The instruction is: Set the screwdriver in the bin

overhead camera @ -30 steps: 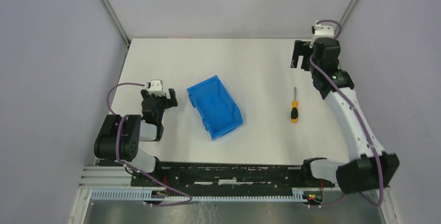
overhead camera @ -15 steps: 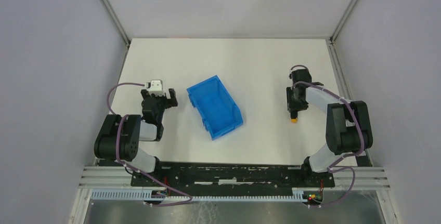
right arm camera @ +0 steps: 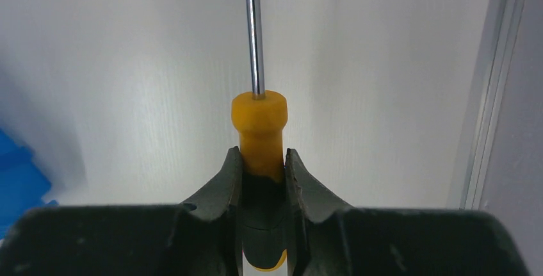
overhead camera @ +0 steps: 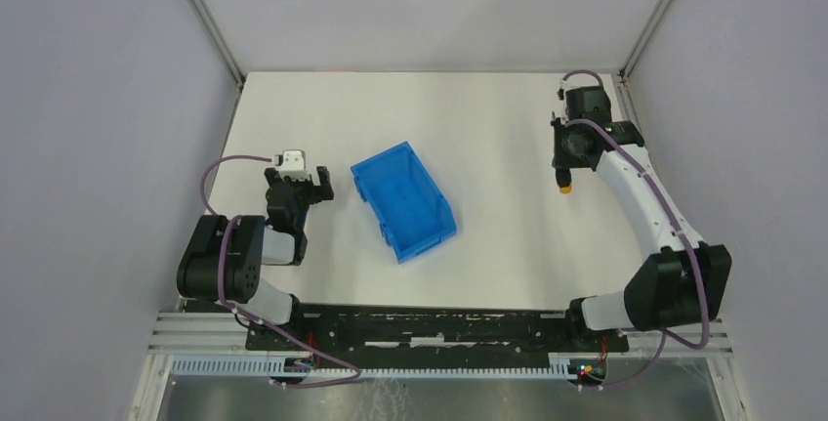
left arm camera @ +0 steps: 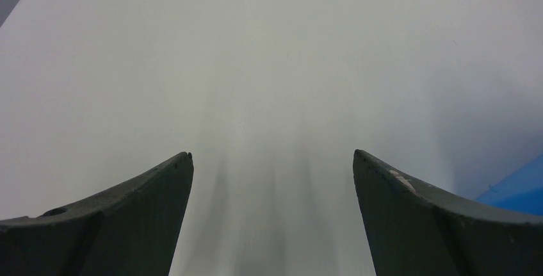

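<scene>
The screwdriver [right arm camera: 259, 122] has a black-and-orange handle and a thin metal shaft pointing away from the right wrist camera. My right gripper [right arm camera: 261, 154] is shut on that handle, both fingers pressed against it. From above, the right gripper [overhead camera: 568, 159] hangs over the table's far right with the screwdriver's orange end [overhead camera: 563, 187] showing below it. The blue bin [overhead camera: 403, 199] stands mid-table, open top up, well to the left of the right gripper. My left gripper [overhead camera: 298, 187] rests just left of the bin; its jaws stand wide open with nothing between them [left arm camera: 272, 154].
A corner of the bin [left arm camera: 518, 189] shows at the right edge of the left wrist view. An aluminium rail [right arm camera: 493, 84] and grey wall panels bound the white table [overhead camera: 469, 118] close to the right arm.
The right arm came down on the screwdriver, shut on its handle, then lifted it off the table and carried it toward the far right. The left arm has not moved.
</scene>
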